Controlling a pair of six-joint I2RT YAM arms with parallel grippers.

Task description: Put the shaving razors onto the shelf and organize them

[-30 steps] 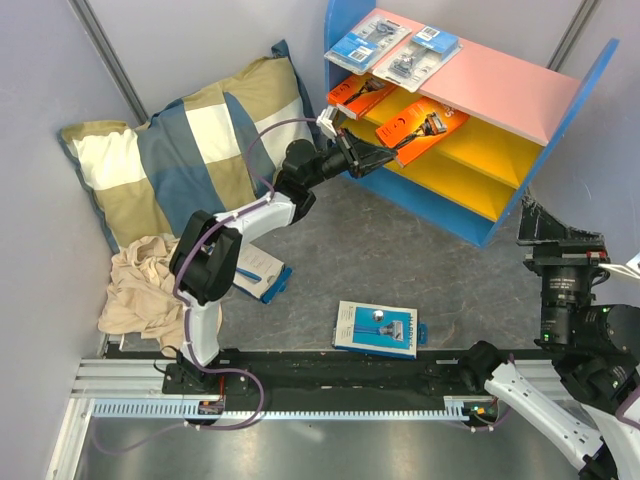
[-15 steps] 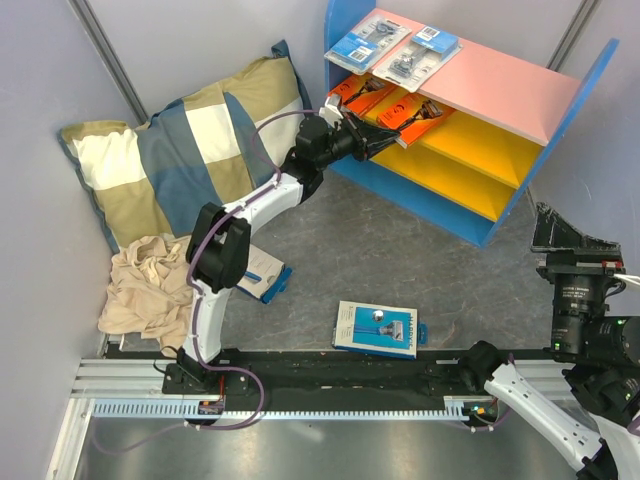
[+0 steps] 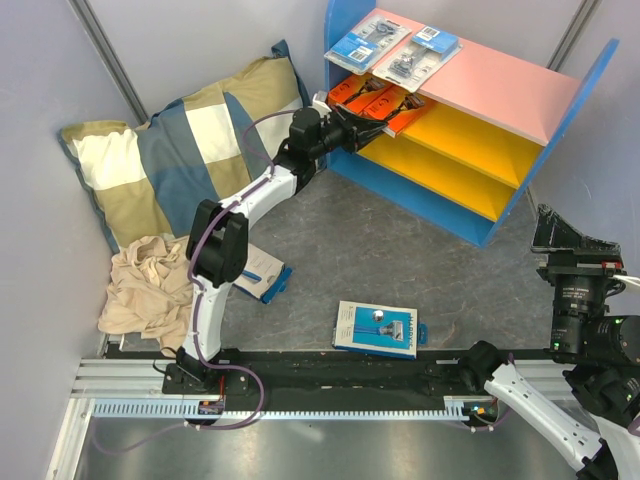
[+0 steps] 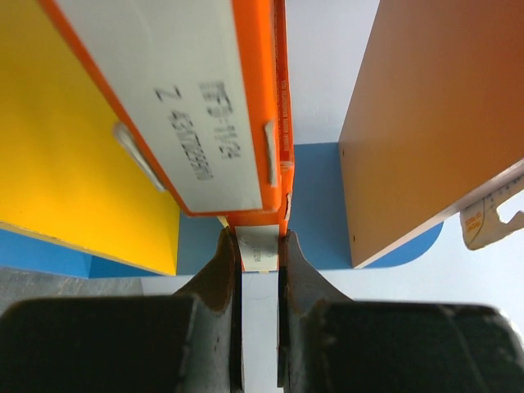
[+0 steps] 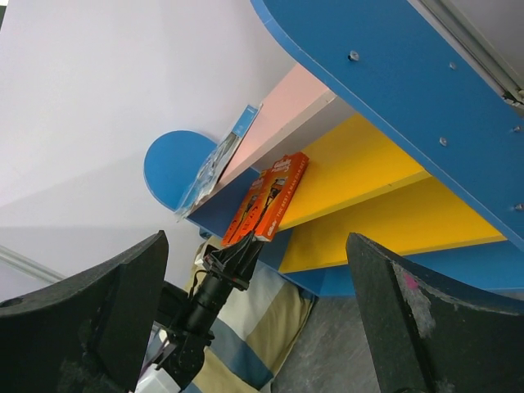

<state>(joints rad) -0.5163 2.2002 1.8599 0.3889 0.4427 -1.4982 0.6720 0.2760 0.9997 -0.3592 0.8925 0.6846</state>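
Surface: grey mottled table (image 3: 400,250), boxed in by plain pale wall panels (image 3: 200,40). A checked pillow (image 3: 190,150) leans in the far-left corner, with a beige cloth (image 3: 140,290) crumpled in front of it.

The shelf (image 3: 510,90) stands far right. Two blister packs (image 3: 368,40) lie on its pink top. My left gripper (image 4: 260,254) is pinched on the edge of an orange pack (image 4: 246,106). That pack sits in the upper slot, over the upper yellow board (image 4: 65,147) and just beside a second orange pack (image 3: 352,92). I can't tell whether it rests on the board.

The right gripper (image 5: 254,278) has its fingers spread wide with nothing between them, off to the right and aimed at the shelf.

A blue-and-white box (image 3: 376,328) lies flat on the table near the arm bases.

Writing: the white back label of the held pack carries a stamped code starting "Z 45"; the rest isn't reliably readable. The print on the floor box and blister cards is too small to read.

Hidden: another blue-edged pack (image 3: 262,275) is half covered by the left arm. A white tag (image 4: 491,217) is cut off at the left wrist frame's edge.
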